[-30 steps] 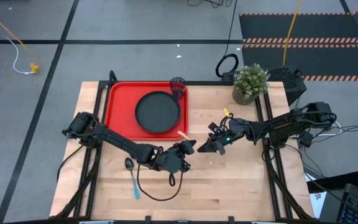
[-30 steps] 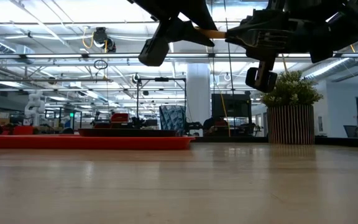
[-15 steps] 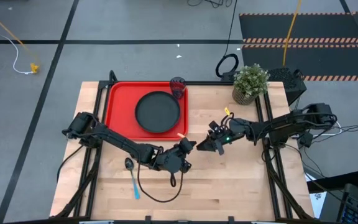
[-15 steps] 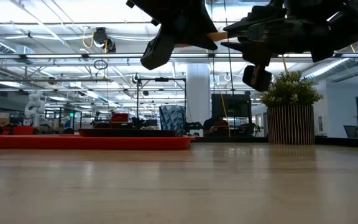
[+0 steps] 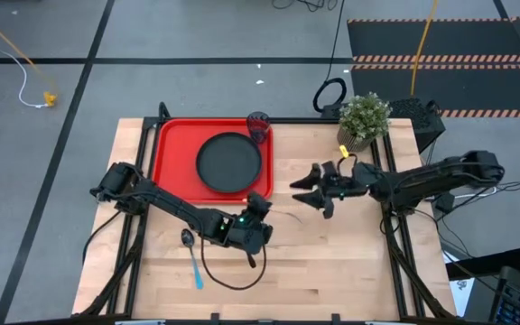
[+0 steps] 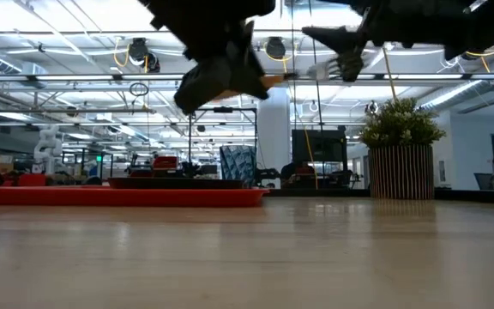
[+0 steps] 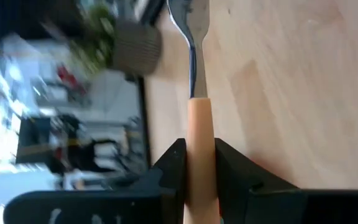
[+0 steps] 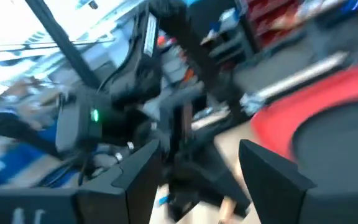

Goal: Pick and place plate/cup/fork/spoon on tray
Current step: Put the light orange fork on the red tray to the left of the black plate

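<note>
Since the earlier frame, the right gripper (image 5: 310, 191) has been pulled back, fingers spread. From above, the left gripper (image 5: 258, 215) is seen beside the red plastic tray (image 5: 171, 135). At the left wrist, the small orange-handled metal fork (image 7: 196, 118) is clamped by its handle: light, stiff, probably slippery.

My overhead camera looks straight down; my low one looks level across the table (image 6: 247, 257); both share the red tray (image 5: 171, 135). Wrist cameras sit close.
</note>
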`<action>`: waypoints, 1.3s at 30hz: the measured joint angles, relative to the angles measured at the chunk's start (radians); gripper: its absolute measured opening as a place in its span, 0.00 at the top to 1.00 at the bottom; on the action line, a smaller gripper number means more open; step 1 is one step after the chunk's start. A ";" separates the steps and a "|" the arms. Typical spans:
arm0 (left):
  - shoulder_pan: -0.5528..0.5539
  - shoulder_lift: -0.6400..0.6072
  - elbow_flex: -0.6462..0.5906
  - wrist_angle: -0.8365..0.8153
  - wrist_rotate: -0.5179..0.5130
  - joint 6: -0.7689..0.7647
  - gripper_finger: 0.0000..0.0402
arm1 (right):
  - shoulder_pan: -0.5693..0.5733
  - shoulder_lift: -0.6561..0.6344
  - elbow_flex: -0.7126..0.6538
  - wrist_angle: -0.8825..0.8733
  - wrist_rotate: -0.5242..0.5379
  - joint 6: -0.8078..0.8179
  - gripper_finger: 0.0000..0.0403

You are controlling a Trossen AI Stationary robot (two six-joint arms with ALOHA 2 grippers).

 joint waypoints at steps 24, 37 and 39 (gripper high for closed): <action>0.094 -0.277 0.000 -0.805 0.189 -1.424 0.85 | 0.093 -0.108 -0.024 -0.289 0.361 -0.497 0.49; 0.181 -0.452 -0.231 -1.247 0.126 -2.130 0.85 | 0.093 -0.182 -0.024 -0.273 0.361 -0.661 0.50; 0.213 -0.509 -0.311 -1.198 0.128 -2.143 0.85 | 0.093 -0.200 -0.024 -0.264 0.361 -0.686 0.50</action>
